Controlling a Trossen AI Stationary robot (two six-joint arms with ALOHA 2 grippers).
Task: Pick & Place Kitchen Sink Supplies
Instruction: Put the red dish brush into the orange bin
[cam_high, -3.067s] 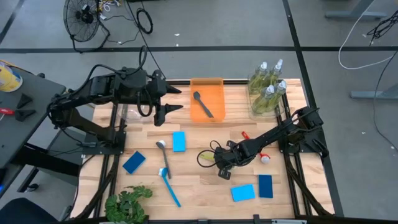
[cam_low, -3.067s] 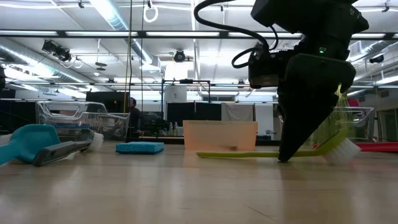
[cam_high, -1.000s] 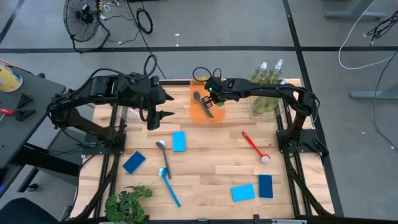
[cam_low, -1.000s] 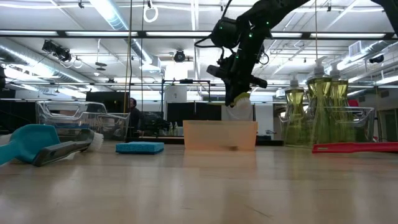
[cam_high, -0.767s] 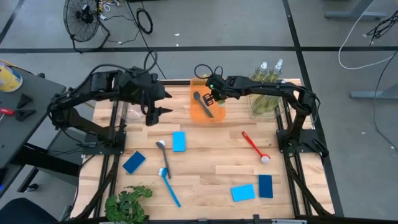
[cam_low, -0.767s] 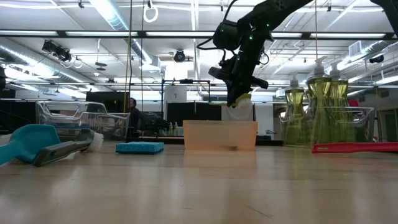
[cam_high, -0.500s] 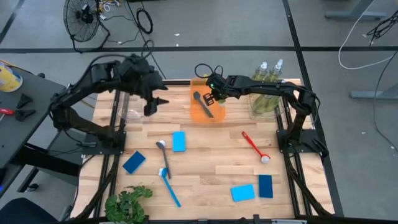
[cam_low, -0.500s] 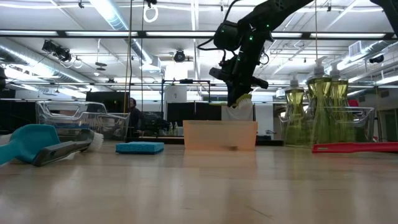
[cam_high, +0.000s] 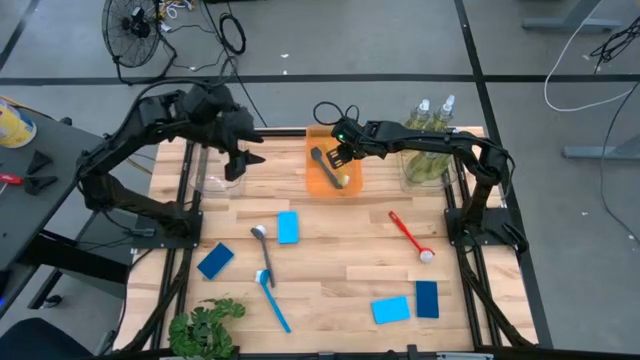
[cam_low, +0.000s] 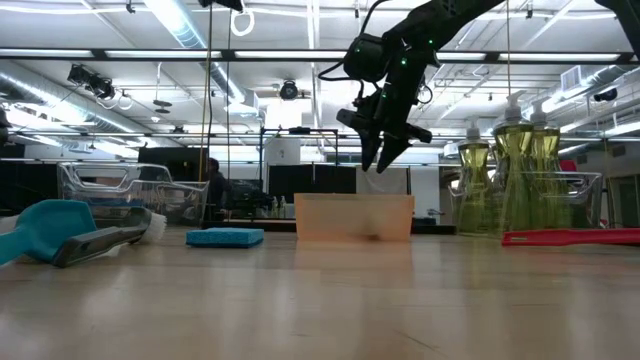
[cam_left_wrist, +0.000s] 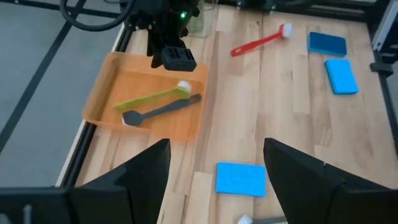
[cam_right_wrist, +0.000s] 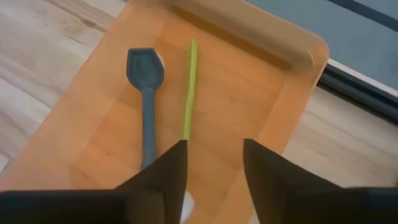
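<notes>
Right gripper (cam_high: 341, 157): above the orange tray (cam_high: 352, 135), fingers parted, nothing between them; half a second earlier closed on the yellow-green brush, now released.
Yellow-green brush (cam_left_wrist: 152, 97): lying flat inside the orange tray, white bristle head toward the table's middle, just beside the dark grey brush (cam_left_wrist: 163, 109); three seconds ago on the table boards near the front, under the right gripper.
Dark grey brush: in the same tray, unchanged from every earlier frame.
Left gripper (cam_high: 238, 160): raised over the table's back left part, beside the tray, fingers wide apart and empty; drawn back and downward from its place three seconds ago.
Red brush (cam_high: 407, 235): on the boards, right of centre, unmoved.
Blue brush (cam_high: 272, 297): front left, next to a grey-handled brush (cam_high: 262, 250), both unmoved.
Light-blue sponges (cam_high: 288, 227): one near centre, one at front right (cam_high: 391, 310), touching or just beside a dark-blue sponge (cam_high: 427, 298); another dark-blue sponge (cam_high: 215, 261) at left.
Pump bottles (cam_high: 428, 140): clustered at back right corner, upright.
Green plant (cam_high: 205, 328): front left edge.
</notes>
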